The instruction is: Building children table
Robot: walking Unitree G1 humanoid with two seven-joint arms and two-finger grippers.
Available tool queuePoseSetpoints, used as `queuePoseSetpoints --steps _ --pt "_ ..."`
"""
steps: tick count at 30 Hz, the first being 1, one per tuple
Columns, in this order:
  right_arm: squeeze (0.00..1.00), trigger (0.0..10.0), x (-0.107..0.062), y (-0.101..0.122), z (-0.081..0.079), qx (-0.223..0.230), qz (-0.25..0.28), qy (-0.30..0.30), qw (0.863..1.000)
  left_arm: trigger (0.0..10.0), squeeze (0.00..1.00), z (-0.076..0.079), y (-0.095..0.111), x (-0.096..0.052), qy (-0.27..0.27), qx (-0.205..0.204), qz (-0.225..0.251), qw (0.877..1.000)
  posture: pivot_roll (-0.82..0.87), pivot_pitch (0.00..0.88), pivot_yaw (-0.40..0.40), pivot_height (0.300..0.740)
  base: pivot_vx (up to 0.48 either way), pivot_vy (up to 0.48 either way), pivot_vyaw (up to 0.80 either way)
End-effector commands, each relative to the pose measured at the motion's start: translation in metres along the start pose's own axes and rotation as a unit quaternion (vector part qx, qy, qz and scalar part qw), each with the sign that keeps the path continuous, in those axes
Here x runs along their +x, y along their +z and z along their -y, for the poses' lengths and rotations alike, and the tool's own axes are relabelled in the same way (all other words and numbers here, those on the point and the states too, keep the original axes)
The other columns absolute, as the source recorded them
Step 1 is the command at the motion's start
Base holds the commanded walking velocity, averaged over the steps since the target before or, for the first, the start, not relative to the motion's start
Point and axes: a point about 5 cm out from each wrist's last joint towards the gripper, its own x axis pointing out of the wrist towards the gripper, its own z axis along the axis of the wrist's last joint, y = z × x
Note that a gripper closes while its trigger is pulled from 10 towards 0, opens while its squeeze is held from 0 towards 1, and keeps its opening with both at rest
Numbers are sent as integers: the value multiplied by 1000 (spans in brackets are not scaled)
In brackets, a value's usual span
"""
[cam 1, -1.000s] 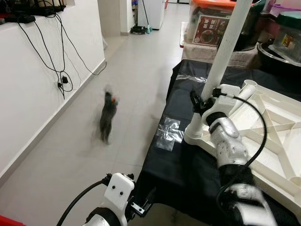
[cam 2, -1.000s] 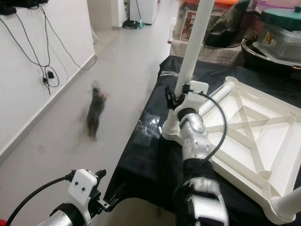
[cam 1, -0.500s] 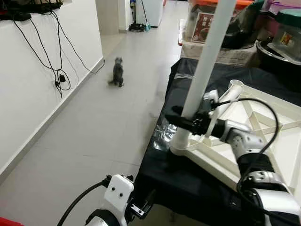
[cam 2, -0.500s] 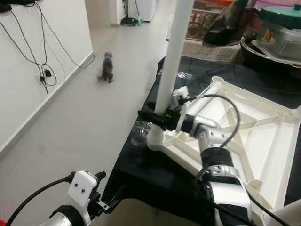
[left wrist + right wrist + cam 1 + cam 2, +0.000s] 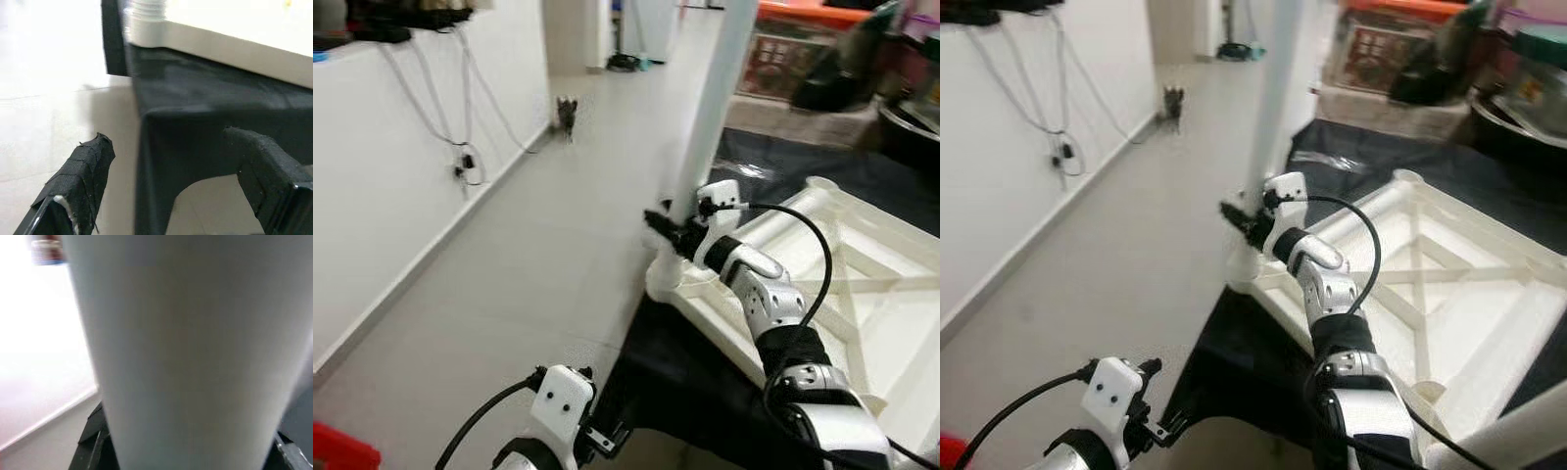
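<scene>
Table leg (image 5: 713, 108) within right hand (image 5: 668, 227)

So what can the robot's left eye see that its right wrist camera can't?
The left eye view takes in the hallway floor, a small grey animal far down it, wall cables, the upside-down white tabletop on the black cloth, and the right gripper at the white table leg. The left gripper hangs low by the cloth's edge, fingers apart. The right wrist view adds a very close look at the leg's smooth side. Both share that white leg.
</scene>
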Motion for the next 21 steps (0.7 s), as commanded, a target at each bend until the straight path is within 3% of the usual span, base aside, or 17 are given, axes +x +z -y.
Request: queuePoseSetpoints --steps 1,2,3,4,7,8,10,12,13,14,16,17,21 --pt "0 0 -21 -11 38 -9 -26 -173 985 10000 0 -2 -3 0 0 0 -5 1000 153 65 -88 740 0 0 0" --pt "0 0 -30 -12 44 -11 -26 -229 973 10000 0 -2 -3 1 1 1 -5 1000 153 65 -86 740 0 0 0" --pt "0 0 -30 -12 44 -11 -26 -229 973 10000 0 -2 -3 1 1 1 -5 1000 153 65 -86 740 0 0 0" --pt "0 0 -39 -13 44 -9 -21 -271 962 10000 0 -3 -3 1 1 2 -4 1000 151 62 -87 740 0 0 0" --pt "0 0 -39 -13 44 -9 -21 -271 962 10000 0 -3 -3 1 1 2 -4 1000 151 62 -87 740 0 0 0" --pt "0 0 -46 -13 42 -2 -15 -307 952 10000 0 -3 -3 2 2 3 -4 1000 149 62 -87 740 0 0 0" --pt "0 0 -46 -13 42 -2 -15 -307 952 10000 0 -3 -3 2 2 3 -4 1000 149 62 -87 740 0 0 0" --pt "0 0 -53 -15 15 29 -12 -336 941 10000 0 -4 -3 4 4 6 -3 1000 144 57 -85 740 0 0 0" --pt "0 0 -53 -15 15 29 -12 -336 941 10000 0 -4 -3 4 4 6 -3 1000 144 57 -85 740 0 0 0" --pt "0 1255 -52 -16 2 30 -16 -324 946 10000 0 -5 -3 5 4 6 -2 1000 138 54 -83 740 0 0 0" --pt "0 1255 -52 -16 2 30 -16 -324 946 10000 0 -5 -3 5 4 6 -2 1000 138 54 -83 740 0 0 0" --pt "1000 10000 -48 -17 -11 33 -9 -285 958 10000 0 -5 -3 6 4 6 -2 1000 138 49 -83 740 0 0 0" --pt "1000 10000 -42 -20 -24 38 13 -232 972 10000 0 -7 -4 8 6 5 -1 1000 134 36 -83 740 0 0 0"
